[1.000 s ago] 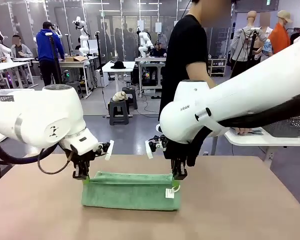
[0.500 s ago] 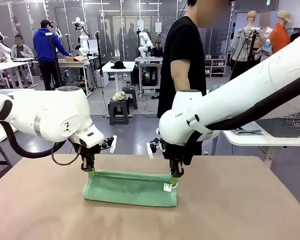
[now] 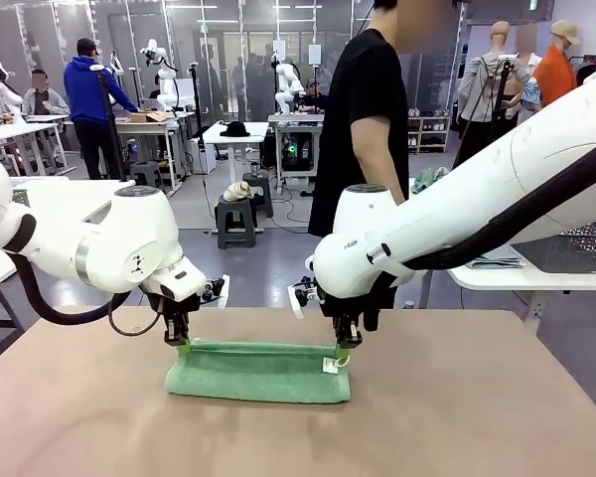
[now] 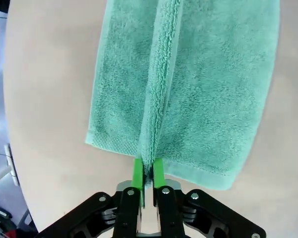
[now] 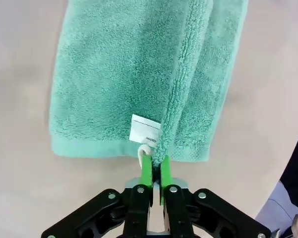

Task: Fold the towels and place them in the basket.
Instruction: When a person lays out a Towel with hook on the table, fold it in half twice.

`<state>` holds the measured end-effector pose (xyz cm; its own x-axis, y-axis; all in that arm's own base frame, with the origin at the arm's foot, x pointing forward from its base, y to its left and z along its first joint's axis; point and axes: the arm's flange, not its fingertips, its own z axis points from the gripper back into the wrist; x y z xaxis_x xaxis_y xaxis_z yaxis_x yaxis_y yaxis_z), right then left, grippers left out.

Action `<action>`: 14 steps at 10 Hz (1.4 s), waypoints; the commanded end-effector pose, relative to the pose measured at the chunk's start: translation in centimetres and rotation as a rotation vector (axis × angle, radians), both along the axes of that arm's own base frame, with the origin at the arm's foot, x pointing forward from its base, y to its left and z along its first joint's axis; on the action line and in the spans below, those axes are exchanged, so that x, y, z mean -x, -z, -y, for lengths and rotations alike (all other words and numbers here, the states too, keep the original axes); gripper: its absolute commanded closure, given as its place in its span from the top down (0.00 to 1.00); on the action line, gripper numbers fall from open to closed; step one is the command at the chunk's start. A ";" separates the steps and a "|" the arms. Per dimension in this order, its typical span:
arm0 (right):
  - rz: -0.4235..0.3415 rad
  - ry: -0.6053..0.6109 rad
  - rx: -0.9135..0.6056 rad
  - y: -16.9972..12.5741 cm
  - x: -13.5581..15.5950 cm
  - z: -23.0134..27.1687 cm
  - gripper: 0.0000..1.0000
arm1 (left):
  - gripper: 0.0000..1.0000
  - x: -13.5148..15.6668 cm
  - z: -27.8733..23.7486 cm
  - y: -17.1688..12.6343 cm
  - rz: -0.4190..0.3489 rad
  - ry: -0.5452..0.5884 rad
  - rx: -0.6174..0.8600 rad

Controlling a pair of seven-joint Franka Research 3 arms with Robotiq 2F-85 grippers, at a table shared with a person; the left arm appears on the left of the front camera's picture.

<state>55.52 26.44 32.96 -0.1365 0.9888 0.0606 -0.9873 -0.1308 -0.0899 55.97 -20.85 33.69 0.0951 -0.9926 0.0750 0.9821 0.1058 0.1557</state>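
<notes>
The left gripper and the right gripper each have their pads slightly apart and opening, letting go of the raised top edge of the towel at its 9 and 3 o'clock ends. The towel lies folded on the middle of the table, its label beside the right gripper. A person stands at 12 o'clock in a busy workshop. Since a second ago the towel has sunk lower and flatter.

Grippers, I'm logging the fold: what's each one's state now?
Left gripper: opening, letting go of the folded edge of the green towel.
Right gripper: opening, letting go of the same towel's edge.
</notes>
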 end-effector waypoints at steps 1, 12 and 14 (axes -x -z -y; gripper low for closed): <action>0.022 0.027 0.047 0.7 -0.6 1.9 0.27 | 0.27 -0.7 -2.0 0.2 0.056 -0.004 -0.047; -0.039 0.782 -0.306 -12.6 8.6 0.0 0.76 | 0.47 10.4 -7.8 -18.4 -0.045 0.159 0.257; -0.086 1.053 -0.322 -13.0 11.7 -0.6 0.76 | 0.47 11.6 -11.2 -19.2 -0.015 0.186 0.365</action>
<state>46.17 26.09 47.03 0.6811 0.6639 0.3088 -0.7184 0.6875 0.1064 45.09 -10.79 53.83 -0.0598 -0.9256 0.3738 0.9908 -0.0095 0.1350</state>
